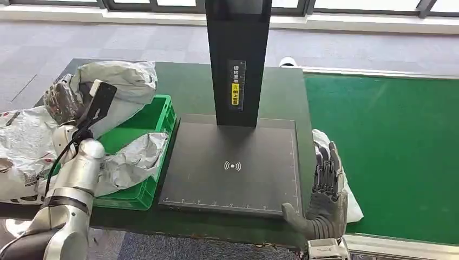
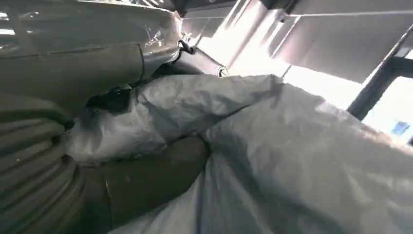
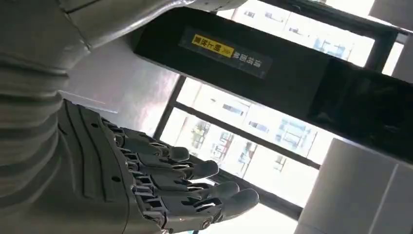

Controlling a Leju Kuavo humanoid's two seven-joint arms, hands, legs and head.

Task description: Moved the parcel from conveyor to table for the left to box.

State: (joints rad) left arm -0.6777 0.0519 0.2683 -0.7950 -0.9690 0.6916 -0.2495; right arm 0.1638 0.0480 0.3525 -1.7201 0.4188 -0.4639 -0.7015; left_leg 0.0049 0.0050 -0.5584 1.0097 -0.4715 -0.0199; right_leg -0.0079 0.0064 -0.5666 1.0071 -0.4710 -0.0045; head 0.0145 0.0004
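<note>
One line of small pale characters runs down the yellow-and-black label on the black scanner post, with a yellow strip beneath them; they are too small to read. A white wireless-signal symbol marks the middle of the flat dark grey scanner plate, whose edges carry ruler ticks. Left of the plate sits a green plastic crate holding crumpled silver-grey poly mailer bags, with more of them heaped further left.

Above the crate, the left hand grips the parcel, a wrinkled grey plastic mailer. From the left wrist camera, the thick thumb presses into the parcel's creased film, a detail the head camera hides.

Right of the plate, at the bench edge, the right hand stands upright with fingers straight, close side by side, holding nothing, and the thumb out toward the plate. A white bag lies behind it on the green conveyor belt. The right wrist camera shows the label from below against bright windows.
</note>
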